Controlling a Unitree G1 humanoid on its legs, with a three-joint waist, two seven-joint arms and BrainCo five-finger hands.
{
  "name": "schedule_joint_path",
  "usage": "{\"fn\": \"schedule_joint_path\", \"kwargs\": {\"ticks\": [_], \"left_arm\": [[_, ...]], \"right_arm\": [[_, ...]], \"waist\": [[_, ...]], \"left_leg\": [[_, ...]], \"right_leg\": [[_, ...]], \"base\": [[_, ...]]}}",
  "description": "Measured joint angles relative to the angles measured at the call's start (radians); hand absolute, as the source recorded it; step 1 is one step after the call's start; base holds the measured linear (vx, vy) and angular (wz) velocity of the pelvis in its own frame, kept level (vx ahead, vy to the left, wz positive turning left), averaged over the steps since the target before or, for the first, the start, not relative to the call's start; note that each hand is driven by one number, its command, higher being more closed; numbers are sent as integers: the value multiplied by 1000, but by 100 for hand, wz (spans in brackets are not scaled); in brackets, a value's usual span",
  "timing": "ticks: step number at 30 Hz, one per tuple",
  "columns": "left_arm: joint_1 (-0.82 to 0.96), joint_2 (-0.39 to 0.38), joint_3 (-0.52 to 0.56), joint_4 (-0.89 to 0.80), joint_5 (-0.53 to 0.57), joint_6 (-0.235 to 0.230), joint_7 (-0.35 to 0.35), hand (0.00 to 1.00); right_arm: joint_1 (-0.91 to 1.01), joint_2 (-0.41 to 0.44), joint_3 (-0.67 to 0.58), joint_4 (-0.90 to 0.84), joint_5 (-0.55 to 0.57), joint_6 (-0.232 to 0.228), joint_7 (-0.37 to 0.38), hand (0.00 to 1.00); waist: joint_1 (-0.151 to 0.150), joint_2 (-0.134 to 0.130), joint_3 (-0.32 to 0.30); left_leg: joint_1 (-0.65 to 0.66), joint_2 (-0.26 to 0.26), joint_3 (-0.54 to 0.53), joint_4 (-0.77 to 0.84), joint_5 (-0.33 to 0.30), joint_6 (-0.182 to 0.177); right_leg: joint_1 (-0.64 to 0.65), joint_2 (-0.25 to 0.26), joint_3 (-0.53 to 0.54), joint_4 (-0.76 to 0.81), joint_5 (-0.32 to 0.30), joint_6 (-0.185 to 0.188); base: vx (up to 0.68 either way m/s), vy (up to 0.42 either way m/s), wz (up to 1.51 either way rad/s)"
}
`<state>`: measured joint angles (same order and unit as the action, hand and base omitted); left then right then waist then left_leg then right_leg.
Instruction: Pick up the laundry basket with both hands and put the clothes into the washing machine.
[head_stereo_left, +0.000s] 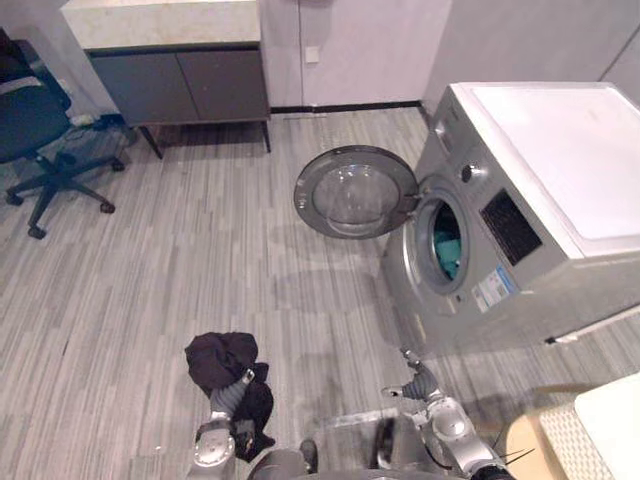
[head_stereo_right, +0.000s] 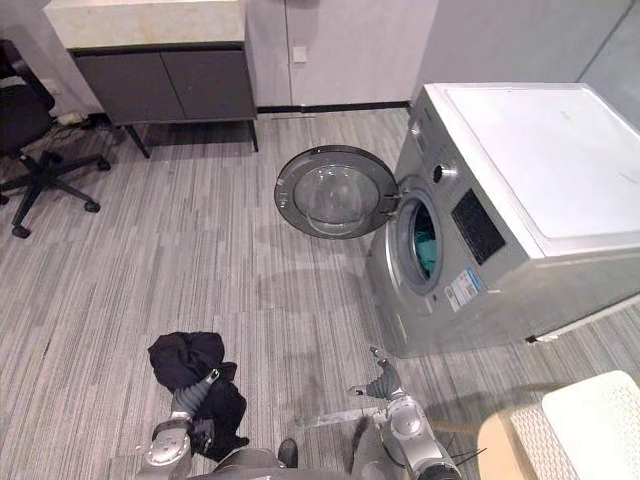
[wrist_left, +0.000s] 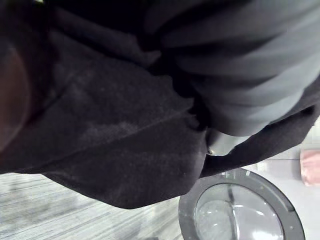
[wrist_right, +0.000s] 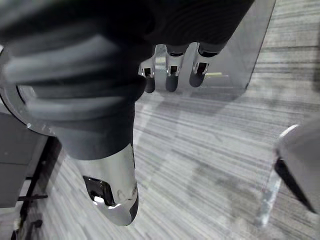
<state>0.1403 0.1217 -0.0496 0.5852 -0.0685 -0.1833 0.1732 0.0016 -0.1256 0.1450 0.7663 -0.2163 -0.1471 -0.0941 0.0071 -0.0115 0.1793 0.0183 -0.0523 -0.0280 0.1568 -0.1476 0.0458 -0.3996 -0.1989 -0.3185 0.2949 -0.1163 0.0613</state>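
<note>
Left hand (head_stereo_left: 236, 386) buried in a black garment (head_stereo_left: 220, 358), gripping it; right hand (head_stereo_left: 419, 381) fingers (wrist_right: 171, 75) straight and empty, open washing machine (head_stereo_left: 520, 210) beyond them.

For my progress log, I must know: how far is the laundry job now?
Done: the washing machine door stands open and a teal garment lies inside. In hand: a black garment bunched over the left hand, short of the machine; the right hand is open and empty. Left: putting this garment in. The cream basket stands aside.
</note>
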Motion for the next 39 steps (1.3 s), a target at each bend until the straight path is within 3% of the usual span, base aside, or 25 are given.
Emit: {"fn": "schedule_joint_path", "kwargs": {"ticks": [3, 4, 5, 6, 8, 9, 11, 12, 16, 18, 19, 20, 22, 23, 26, 27, 29, 30, 34, 37, 39], "left_arm": [[-18, 1, -37, -4, 1, 0, -4, 100], [-6, -1, -52, -16, 2, 0, -21, 100], [-1, -1, -70, -19, 2, 0, -21, 100], [-4, -3, -90, -19, 2, 0, -29, 100], [0, -17, -102, -19, 2, 0, -44, 100], [4, -31, -104, -20, 1, 0, -50, 100], [-7, -43, -116, -20, 1, 0, -65, 100], [-20, -53, -120, -20, 1, 0, -70, 100], [-48, -74, -120, -21, 3, 0, -82, 100], [-64, -76, -120, -21, 4, -1, -82, 100], [-65, -78, -120, -21, 4, -1, -82, 100], [-63, -79, -123, -20, 5, -1, -80, 100], [-46, -79, -136, -16, 7, -1, -79, 100], [-43, -73, -141, -12, 16, 1, -79, 100], [-47, -28, -144, -13, 26, 1, -79, 100], [-48, -17, -143, -13, 33, 1, -79, 100], [-40, -2, -131, -14, 37, 2, -78, 100], [-39, 2, -129, -14, 38, 3, -78, 100], [-51, 8, -105, -28, 42, 3, -78, 100], [-50, 17, -106, -34, 44, 4, -83, 100], [-39, 5, -112, -34, 66, 10, -88, 100]], "right_arm": [[5, 0, -36, 4, 1, 2, 2, 0], [17, -1, -60, 5, 3, 2, 6, 0], [20, -1, -75, 6, 5, 2, 6, 0], [20, -2, -92, 16, 9, 3, 6, 0], [21, -6, -95, 29, 11, 4, 6, 0], [23, 0, -92, 27, 21, 4, 5, 0], [23, 3, -96, 22, 40, 2, 1, 0], [21, 2, -100, 23, 46, 2, 1, 0], [3, -8, -131, 36, 45, 2, -10, 0], [2, -9, -139, 46, 41, 2, -20, 0], [3, -11, -138, 46, 37, 2, -21, 0], [5, -14, -136, 50, 33, 2, -29, 0], [8, -28, -131, 54, 27, 2, -35, 0], [15, -27, -127, 56, 26, 3, -37, 0], [50, 5, -104, 55, 18, 4, -35, 0], [51, 12, -100, 56, 17, 5, -34, 0], [36, 17, -91, 59, 9, 7, -32, 0], [28, 20, -91, 63, 9, 7, -32, 0], [4, 26, -90, 72, 10, 10, -32, 0], [4, 22, -94, 73, 10, 11, -32, 0], [7, 12, -96, 76, 12, 17, -34, 0]], "waist": [[-14, -19, 6], [-39, -8, 7], [-48, 6, 4], [-47, 18, 8], [-44, 49, 17], [-34, 57, 19], [-20, 43, 24], [-18, 36, 25], [-13, 33, 33], [-13, 35, 39], [-13, 37, 39], [-12, 64, 34], [-4, 109, 20], [2, 102, 17], [1, 20, -7], [-1, 2, -8], [7, 7, -5], [6, 10, -3], [1, 37, 4], [-17, 40, 4], [-20, 39, 5]], "left_leg": [[49, -13, -53, -3, -45, -52], [72, -2, -82, 17, -84, -76], [60, 10, -75, 65, -103, -102], [-2, 38, -28, 226, -109, -120], [-93, 128, 73, 512, -59, -188], [-148, 206, 134, 674, -73, -180], [-195, 245, 187, 730, -99, -137], [-215, 240, 201, 681, -110, -119], [-251, 173, 88, 351, -107, -125], [-249, 137, -70, 157, -70, -174], [-248, 136, -97, 124, -61, -189], [-246, 153, -140, 79, -35, -209], [-235, 195, -134, 87, 1, -203], [-227, 186, -92, 124, 57, -168], [-200, 125, 48, 69, 36, -133], [-186, 112, 93, 55, 32, -125], [-149, 106, 221, 51, 32, -66], [-140, 105, 244, 49, 30, -60], [-71, 117, 362, -14, 29, -51], [-62, 133, 382, -21, 32, -56], [-92, 175, 417, 126, 14, -84]], "right_leg": [[-9, 6, -1, -65, 60, -27], [-6, 9, 4, -11, 97, -69], [-4, 8, -11, 17, 106, -76], [17, 26, -22, 24, 114, -86], [111, 103, -30, -39, 125, -122], [183, 160, -14, -89, 118, -152], [259, 193, 26, -129, 102, -172], [285, 197, 57, -146, 101, -170], [335, 198, 190, -162, 86, -142], [369, 200, 283, -161, 64, -107], [372, 204, 308, -160, 59, -99], [375, 224, 373, -153, 44, -71], [358, 266, 457, -130, 17, -34], [347, 260, 523, -106, -14, -8], [277, 160, 574, -64, -28, 31], [255, 137, 571, -45, -26, 39], [222, 89, 453, -9, -19, 46], [217, 77, 404, -3, -19, 45], [222, -16, -57, -13, 16, 0], [241, 9, -83, -53, 30, -5], [275, 30, -47, -102, 41, -10]], "base": [[463, -198, 70], [479, -237, 69], [560, -294, 67], [439, -260, 30], [461, -270, -14], [401, -183, -51], [465, -179, -79], [433, -148, -82], [384, 1, -111], [300, 178, -120], [227, 237, -136], [179, 311, -158], [155, 392, -179], [139, 456, -159], [107, 390, -116], [64, 203, -104], [92, 240, -136], [130, 204, -125], [120, 55, -88], [114, -76, -40], [103, -120, -51]]}}
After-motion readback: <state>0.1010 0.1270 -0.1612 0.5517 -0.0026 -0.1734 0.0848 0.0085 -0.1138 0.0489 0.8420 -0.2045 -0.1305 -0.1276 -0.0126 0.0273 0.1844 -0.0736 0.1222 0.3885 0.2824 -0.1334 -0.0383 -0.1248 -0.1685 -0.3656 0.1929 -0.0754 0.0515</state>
